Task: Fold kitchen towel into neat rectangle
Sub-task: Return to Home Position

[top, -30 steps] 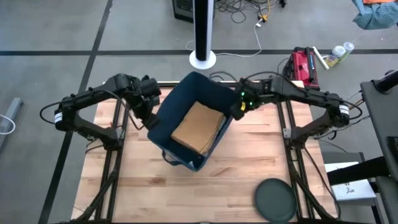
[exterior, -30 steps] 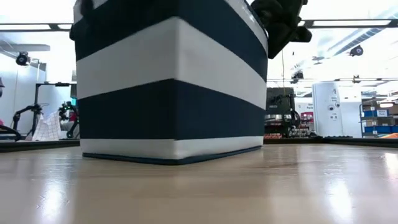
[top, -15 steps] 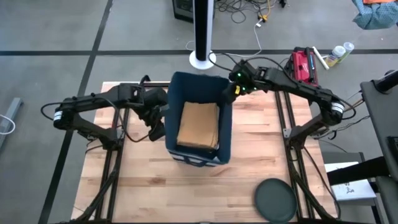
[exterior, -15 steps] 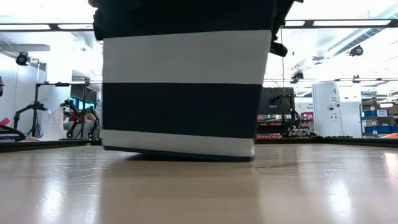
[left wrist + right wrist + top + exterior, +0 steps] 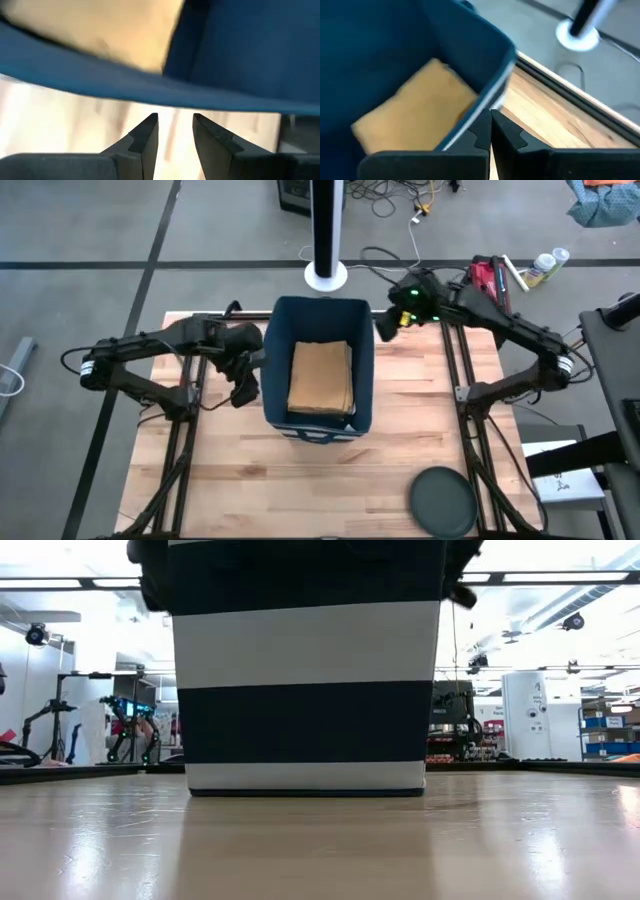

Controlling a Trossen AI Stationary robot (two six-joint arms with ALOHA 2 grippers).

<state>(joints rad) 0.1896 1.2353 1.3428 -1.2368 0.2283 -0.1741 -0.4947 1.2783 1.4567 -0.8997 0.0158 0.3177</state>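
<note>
The blue laundry bin [image 5: 364, 350] stands upright at the far centre of the wooden table [image 5: 400, 450], its walls square to the table edges; in the low view it shows as a dark-and-white banded box [image 5: 308, 690] resting flat on the surface. The stacked towels [image 5: 320, 377] – a tan, folded rectangle – lie flat on the bin floor, with bare blue floor showing along the near side. The left gripper [image 5: 247, 387] is positioned just beside the bin's left wall, outside it. In the left wrist view its fingers [image 5: 145, 142] stand a narrow gap apart with nothing between them, and the bin rim [image 5: 225, 95] crosses just ahead of the tips. The right gripper [image 5: 384, 328] is positioned just outside the bin's far right corner. In the right wrist view its fingers [image 5: 482, 127] are pressed together and hold nothing – the bin's rim passes close beside them, with the towels [image 5: 415, 120] visible inside the bin. A dark round disc [image 5: 443, 502] lies on the near right part of the table, well apart from the bin.
</note>
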